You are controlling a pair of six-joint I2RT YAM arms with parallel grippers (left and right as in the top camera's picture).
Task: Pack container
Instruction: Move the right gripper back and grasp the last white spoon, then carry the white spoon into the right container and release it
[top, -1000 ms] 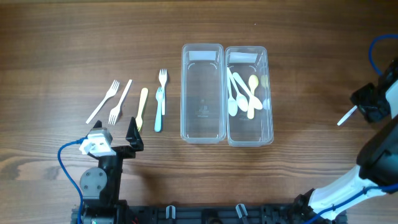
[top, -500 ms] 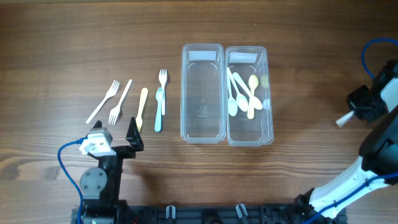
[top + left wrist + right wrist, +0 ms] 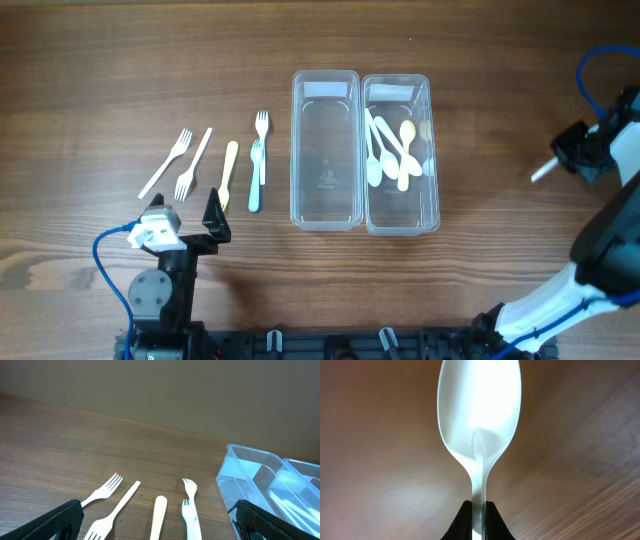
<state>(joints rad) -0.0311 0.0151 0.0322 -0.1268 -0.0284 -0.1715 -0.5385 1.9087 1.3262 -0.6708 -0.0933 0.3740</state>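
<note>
Two clear containers stand side by side mid-table: the left one (image 3: 325, 150) is empty, the right one (image 3: 400, 210) holds several white and yellow spoons (image 3: 390, 150). Several forks (image 3: 185, 160) and a yellow utensil (image 3: 229, 170) lie in a row to the left. My right gripper (image 3: 572, 155) is shut on a white spoon (image 3: 479, 415), held above the table at the far right; its tip (image 3: 541, 172) points left. My left gripper (image 3: 157, 520) is open and empty, raised near the table's front, facing the forks (image 3: 187, 505).
The left container's rim (image 3: 250, 455) shows at the right of the left wrist view. Bare wood table lies between the right container and the right gripper. A blue cable (image 3: 100, 250) loops by the left arm's base.
My right gripper has moved up and slightly left with the white spoon. The left arm has not moved.
</note>
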